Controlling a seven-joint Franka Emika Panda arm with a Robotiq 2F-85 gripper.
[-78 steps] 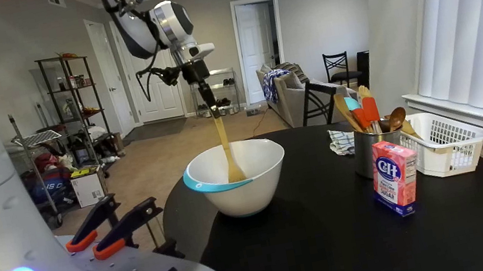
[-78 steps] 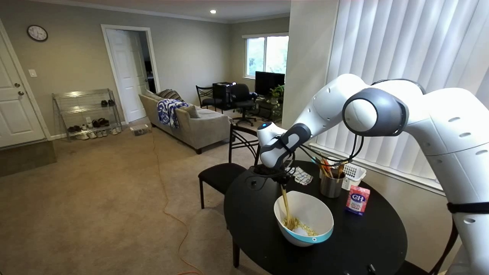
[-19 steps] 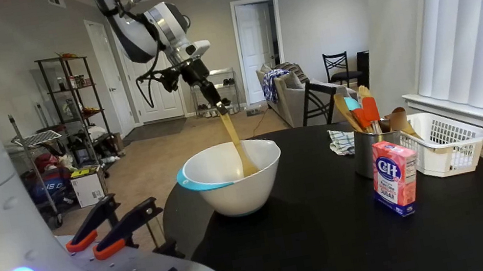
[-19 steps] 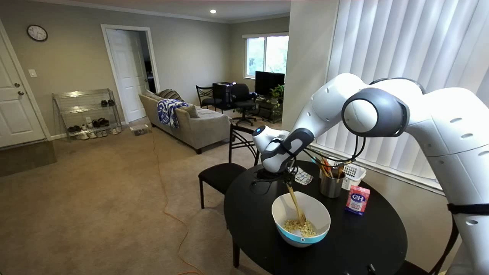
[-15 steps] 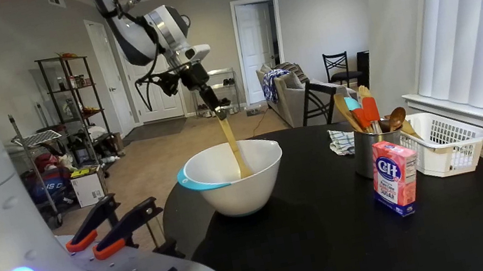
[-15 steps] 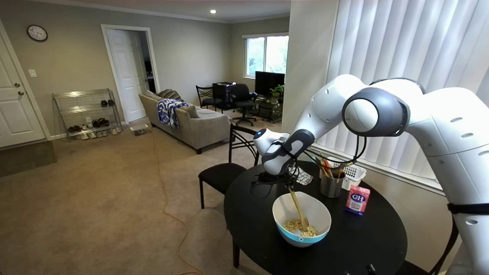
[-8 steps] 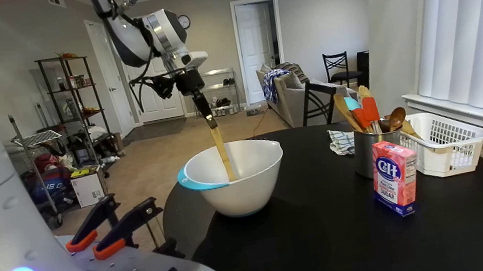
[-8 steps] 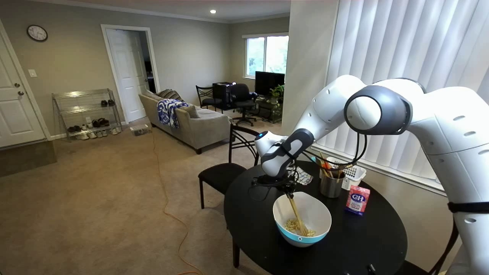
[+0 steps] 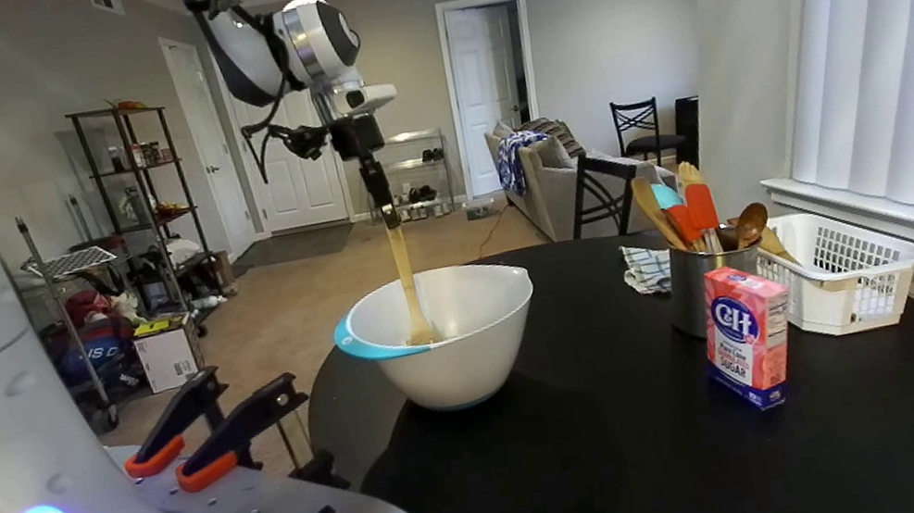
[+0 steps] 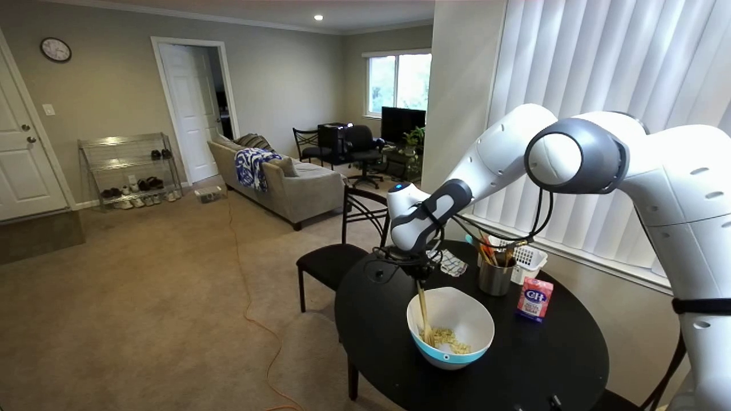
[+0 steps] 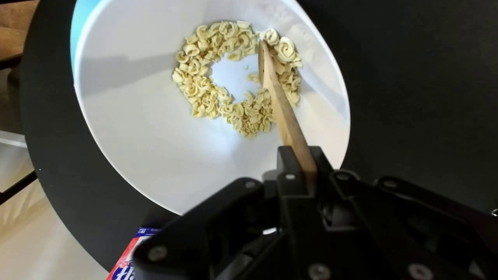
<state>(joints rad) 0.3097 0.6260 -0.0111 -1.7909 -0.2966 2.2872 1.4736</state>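
Observation:
My gripper (image 11: 301, 157) is shut on the handle of a wooden spoon (image 11: 286, 112). The gripper (image 9: 390, 215) points down above a white bowl (image 9: 464, 377) with a turquoise rim part. The spoon (image 9: 407, 284) is nearly upright, its head inside the bowl. The bowl (image 10: 471, 322) and spoon (image 10: 424, 311) also show in an exterior view. In the wrist view, dry curly pasta (image 11: 196, 85) lies in a ring on the bowl's floor (image 11: 233, 74). The spoon's head is among the pasta at the ring's upper right. The handle's top end is hidden between the fingers.
The bowl stands on a round black table (image 9: 645, 468). A pink sugar box (image 9: 749, 337), a metal canister (image 9: 690, 300) of utensils, a white basket (image 9: 845, 273) and a checked cloth (image 9: 647, 268) stand or lie on it. A black chair (image 10: 331, 262) is beside the table.
My gripper has stayed shut on the spoon. In both exterior views the spoon's head has swept left across the bowl and the spoon is more upright. The pasta and the bowl have shifted slightly.

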